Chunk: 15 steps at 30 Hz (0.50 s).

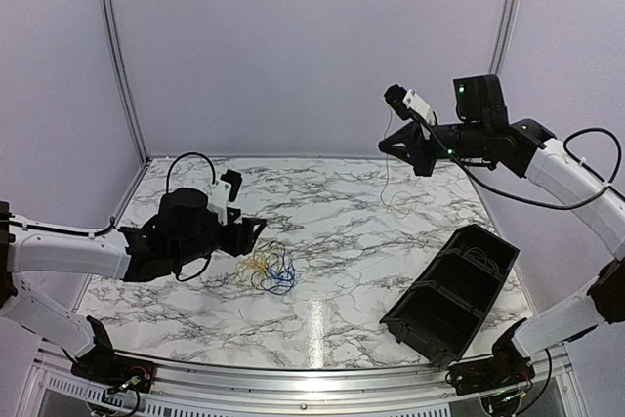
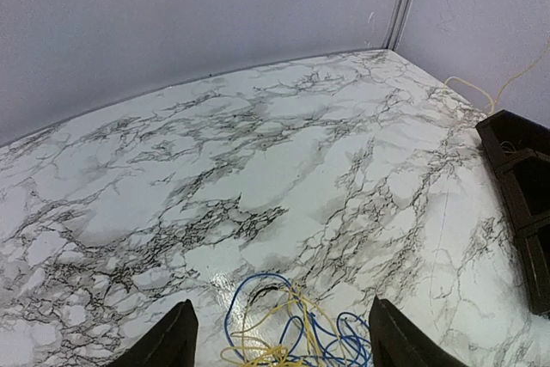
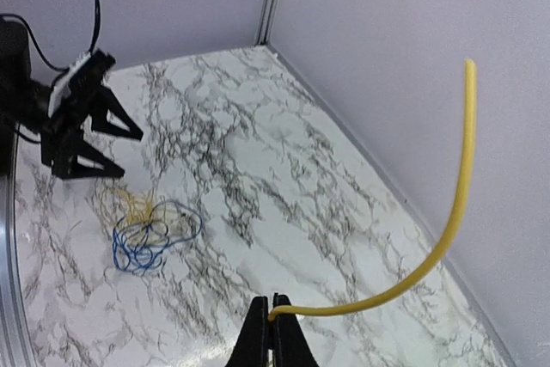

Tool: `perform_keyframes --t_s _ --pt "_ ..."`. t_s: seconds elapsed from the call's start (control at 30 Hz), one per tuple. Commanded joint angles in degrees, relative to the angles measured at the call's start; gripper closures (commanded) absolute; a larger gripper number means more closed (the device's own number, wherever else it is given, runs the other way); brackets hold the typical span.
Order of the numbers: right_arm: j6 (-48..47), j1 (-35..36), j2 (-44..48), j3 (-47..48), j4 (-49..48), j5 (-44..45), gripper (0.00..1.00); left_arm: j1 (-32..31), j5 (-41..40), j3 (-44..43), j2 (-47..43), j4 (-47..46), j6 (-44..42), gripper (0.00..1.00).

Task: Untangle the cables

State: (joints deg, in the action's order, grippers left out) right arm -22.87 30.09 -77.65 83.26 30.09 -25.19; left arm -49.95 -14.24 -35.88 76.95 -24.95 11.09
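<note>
1. The cables (image 1: 270, 269) lie in a loose tangle of yellow and blue loops on the marble table (image 1: 342, 217), left of its middle and toward the near edge.
2. The left gripper (image 1: 256, 234) hovers low just beside the tangle, on its left, with its jaws spread apart and nothing gripped.
3. In the left wrist view its two fingers (image 2: 172, 341) stand on either side of the blue and yellow loops. They do not touch any strand.
4. The right gripper (image 1: 386, 150) is raised high over the far right part of the table, its jaws pressed together on a single yellow cable (image 1: 395, 208).
5. That yellow cable hangs from the pinch in the air above the tabletop, where its lower part curls in a small loop, well apart from the tangle.
6. In the right wrist view a short free end of it (image 3: 467, 126) arcs upward from the closed fingertips.
7. A black bin (image 1: 430, 324) with compartments sits tilted on the near right of the table, apart from both the tangle and the hanging cable.
</note>
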Motion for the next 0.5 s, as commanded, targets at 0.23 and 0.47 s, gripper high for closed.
perform_keyframes --t_s 0.23,0.47 --pt "-6.1 -4.0 16.1 -16.3 9.1 5.8 1.0 0.0 -3.6 -12.2 5.8 10.0 2.4 0.28" --pt "-13.4 -10.2 20.6 -18.0 20.1 4.8 1.0 0.0 -3.4 -15.7 12.7 9.6 4.2 0.28"
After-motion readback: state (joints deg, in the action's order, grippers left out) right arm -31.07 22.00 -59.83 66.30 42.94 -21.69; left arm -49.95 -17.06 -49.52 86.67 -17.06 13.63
